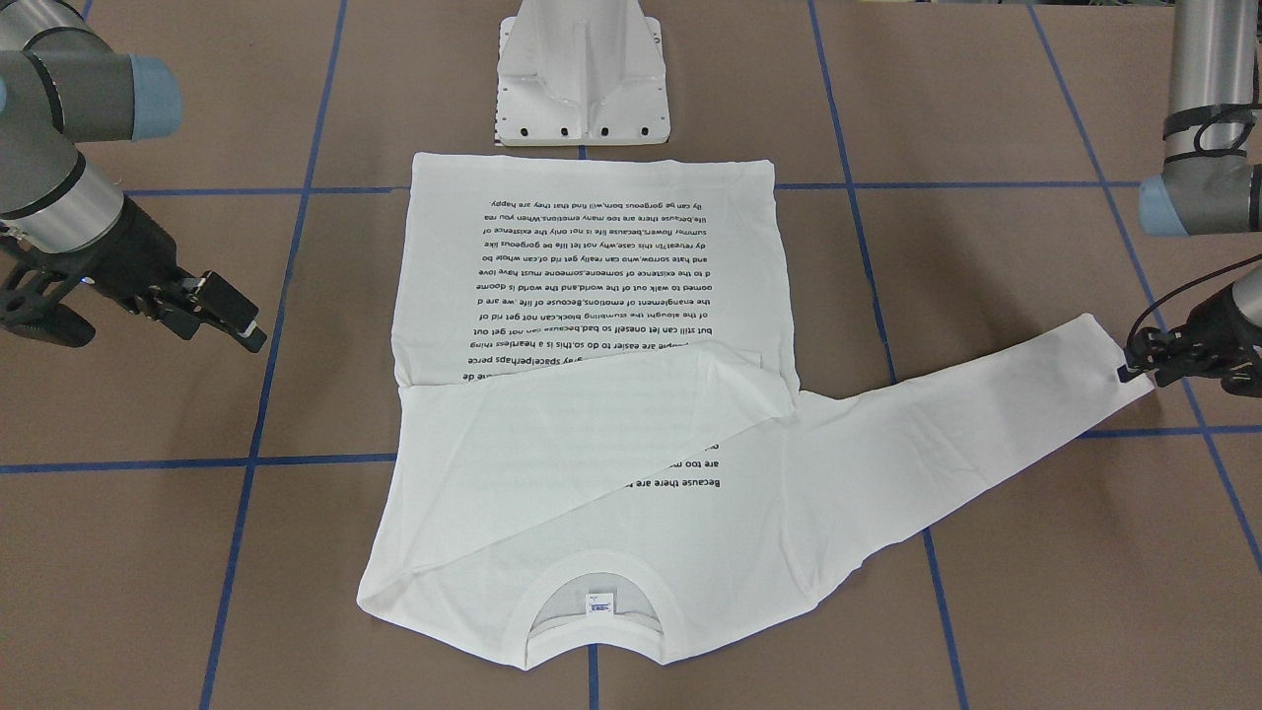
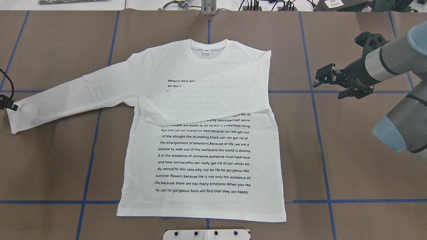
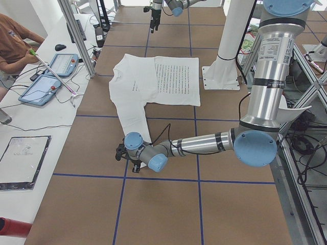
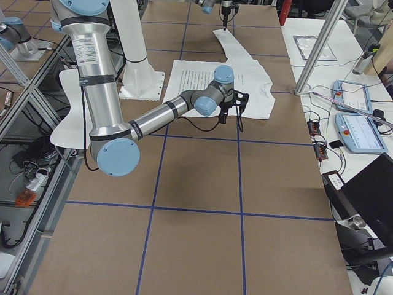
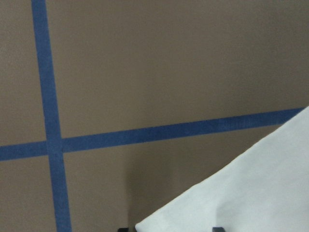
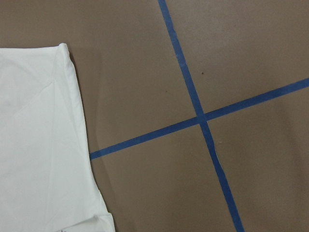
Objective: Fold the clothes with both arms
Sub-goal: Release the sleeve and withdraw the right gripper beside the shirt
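Observation:
The white long-sleeved T-shirt lies flat on the brown table, text side up, collar away from the robot. One sleeve is folded across the chest. The other sleeve stretches out to my left. My left gripper is low at that sleeve's cuff. In the left wrist view the cuff lies between two fingertips that stand apart. My right gripper is open and empty, above bare table beside the shirt's folded shoulder. It also shows in the front view.
The white pedestal base stands just behind the shirt's hem. Blue tape lines cross the table. An operator sits at a side desk with tablets beyond the collar end.

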Controlling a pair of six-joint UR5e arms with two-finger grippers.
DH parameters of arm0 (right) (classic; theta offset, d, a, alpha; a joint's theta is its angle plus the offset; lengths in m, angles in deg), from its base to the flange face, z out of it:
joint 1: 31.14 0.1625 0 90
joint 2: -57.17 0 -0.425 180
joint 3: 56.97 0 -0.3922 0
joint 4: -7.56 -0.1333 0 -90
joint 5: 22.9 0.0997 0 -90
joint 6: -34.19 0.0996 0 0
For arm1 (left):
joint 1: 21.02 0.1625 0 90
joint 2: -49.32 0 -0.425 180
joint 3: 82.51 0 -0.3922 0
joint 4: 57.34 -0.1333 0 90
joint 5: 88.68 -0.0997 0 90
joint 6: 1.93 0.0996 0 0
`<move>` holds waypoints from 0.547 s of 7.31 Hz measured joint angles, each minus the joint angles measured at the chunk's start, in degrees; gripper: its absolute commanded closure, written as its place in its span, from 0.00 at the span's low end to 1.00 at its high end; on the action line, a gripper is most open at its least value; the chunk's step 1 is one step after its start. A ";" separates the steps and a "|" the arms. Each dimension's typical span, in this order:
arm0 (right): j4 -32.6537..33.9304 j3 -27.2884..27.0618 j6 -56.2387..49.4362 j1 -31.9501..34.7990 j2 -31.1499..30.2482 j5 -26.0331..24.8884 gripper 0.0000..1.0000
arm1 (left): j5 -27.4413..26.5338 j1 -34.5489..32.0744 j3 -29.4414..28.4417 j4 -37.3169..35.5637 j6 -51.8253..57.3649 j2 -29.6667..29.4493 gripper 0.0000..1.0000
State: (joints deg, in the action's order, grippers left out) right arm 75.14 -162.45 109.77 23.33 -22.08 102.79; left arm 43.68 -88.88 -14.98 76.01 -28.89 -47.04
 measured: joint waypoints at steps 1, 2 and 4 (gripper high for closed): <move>0.00 0.00 0.00 0.01 -0.02 0.01 0.01 | 0.00 -0.01 -0.06 0.06 0.00 0.10 0.63; 0.00 -0.01 0.00 0.00 -0.01 0.07 0.01 | 0.00 -0.03 -0.15 0.09 0.04 0.21 0.63; 0.00 0.00 0.00 -0.04 0.04 0.15 0.01 | 0.00 -0.04 -0.25 0.09 0.06 0.28 0.73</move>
State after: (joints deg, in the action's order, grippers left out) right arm 75.14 -162.46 109.77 23.29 -22.04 102.94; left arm 43.68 -88.92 -15.23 76.10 -28.83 -46.76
